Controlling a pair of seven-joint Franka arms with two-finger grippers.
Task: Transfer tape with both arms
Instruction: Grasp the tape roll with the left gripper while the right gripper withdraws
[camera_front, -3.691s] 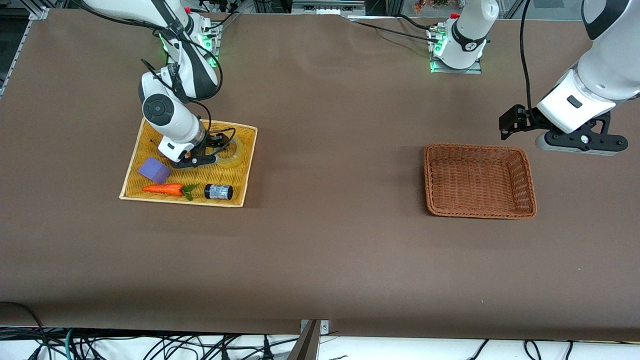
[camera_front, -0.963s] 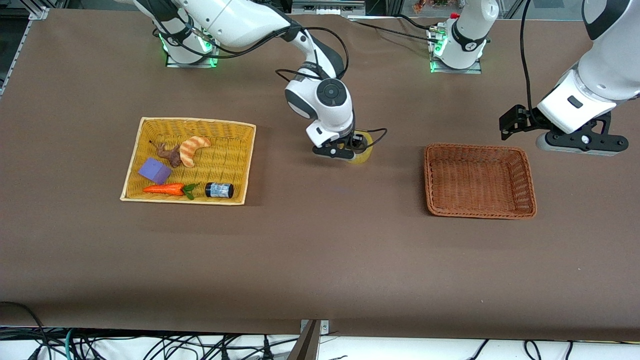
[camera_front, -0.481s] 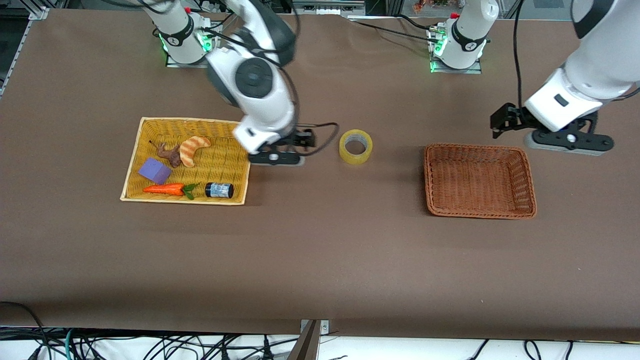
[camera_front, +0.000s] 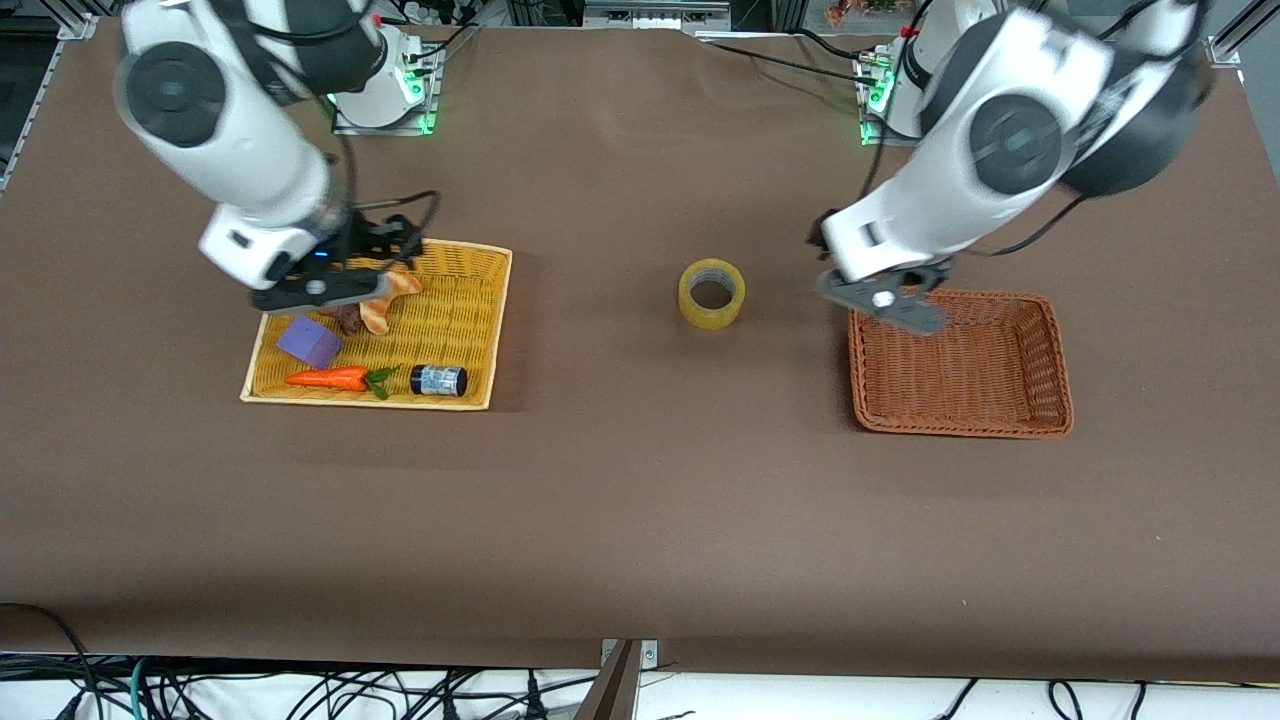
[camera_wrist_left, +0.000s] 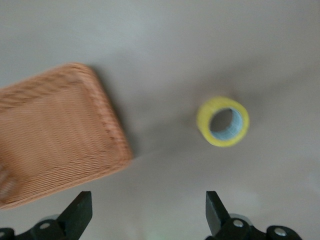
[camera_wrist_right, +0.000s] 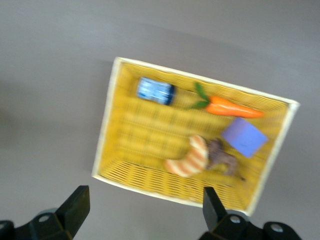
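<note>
The tape (camera_front: 711, 293), a yellowish ring with a grey core, lies flat on the brown table between the two baskets, held by nothing. It also shows in the left wrist view (camera_wrist_left: 223, 121). My left gripper (camera_front: 885, 300) is open and empty above the brown wicker basket's (camera_front: 1060, 370) edge nearest the tape; in its wrist view (camera_wrist_left: 147, 220) the jaws stand wide apart over bare table. My right gripper (camera_front: 315, 288) is open and empty above the yellow basket's (camera_front: 500, 330) edge nearest the robots' bases, and shows in its wrist view (camera_wrist_right: 144, 212).
The yellow basket (camera_wrist_right: 105, 130) holds a small dark jar (camera_wrist_right: 156, 90), a toy carrot (camera_wrist_right: 227, 106), a purple block (camera_wrist_right: 244, 137), a croissant (camera_wrist_right: 189, 157) and a brown figurine (camera_wrist_right: 222, 156). The brown basket (camera_wrist_left: 112, 125) holds nothing.
The right gripper let go of the tape on the table and swung back over the yellow basket. The left arm swung in across the brown basket toward the tape.
</note>
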